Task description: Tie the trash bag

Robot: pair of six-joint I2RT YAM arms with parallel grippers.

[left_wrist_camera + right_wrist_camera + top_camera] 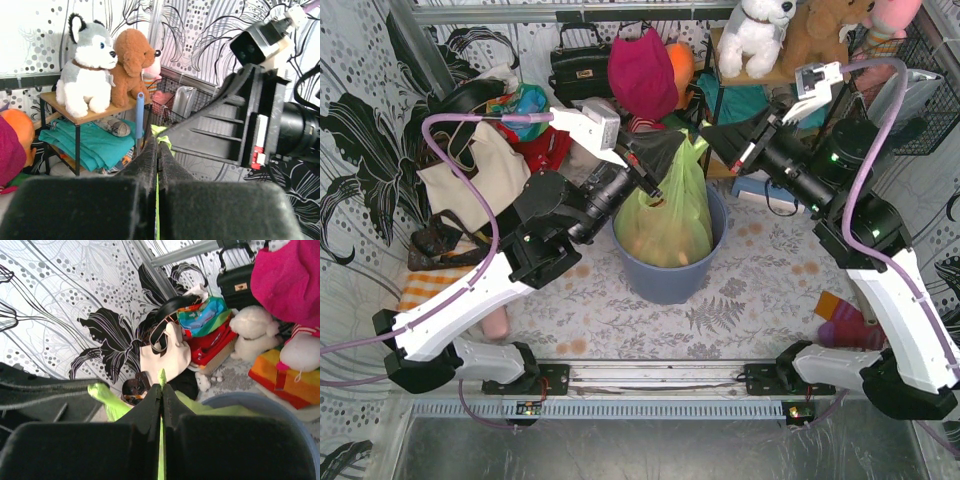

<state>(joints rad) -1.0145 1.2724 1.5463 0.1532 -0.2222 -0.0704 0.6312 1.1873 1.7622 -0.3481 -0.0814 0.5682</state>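
No legible txt, labels, nos.; gold plate (pixel 241 286) on black handbag (pixel 231 279) unreadable

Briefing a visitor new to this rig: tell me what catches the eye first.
The lime-green trash bag rises from the blue-grey bin in the middle. The left gripper pinches its left flap, the right gripper its right tip. Plush toys sit on a shelf behind.

White-shelled arms (pixel 460 305), black joints (pixel 545 200), lilac cables (pixel 460 116), black fingers (pixel 146 162).
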